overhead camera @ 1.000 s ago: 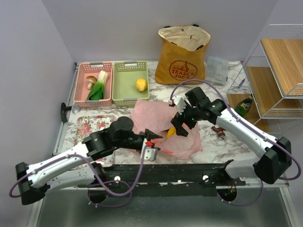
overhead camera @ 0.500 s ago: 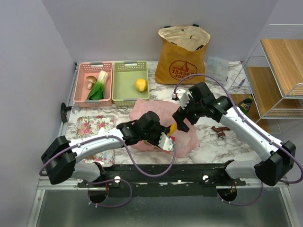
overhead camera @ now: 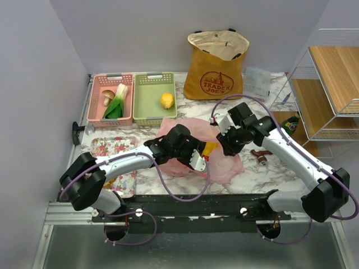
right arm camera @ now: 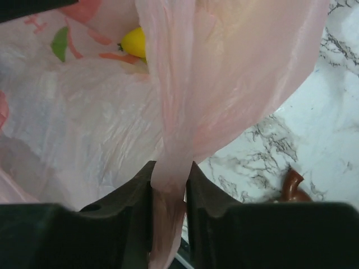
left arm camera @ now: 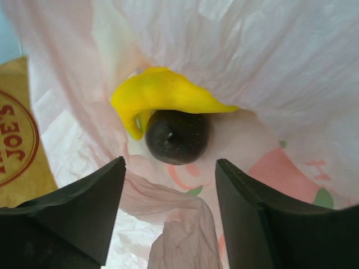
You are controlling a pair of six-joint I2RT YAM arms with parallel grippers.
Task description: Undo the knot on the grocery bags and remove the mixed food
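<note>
Top external view: at far left a pink basket holds a leek and a mushroom; the green basket beside it holds a lemon. The yellow tote stands open at the far edge. The pink bag lies mid-tabletop on marble, a banana showing between the left tool and the right tool. A floral tray lies near left and a wire shelf stands right. Left wrist view shows the bag's inside: the banana curled over a dark round fruit, the tool's fingers spread wide. Right wrist view shows its tool pinching a twisted strip of the bag, with a brown object on the marble.
</note>
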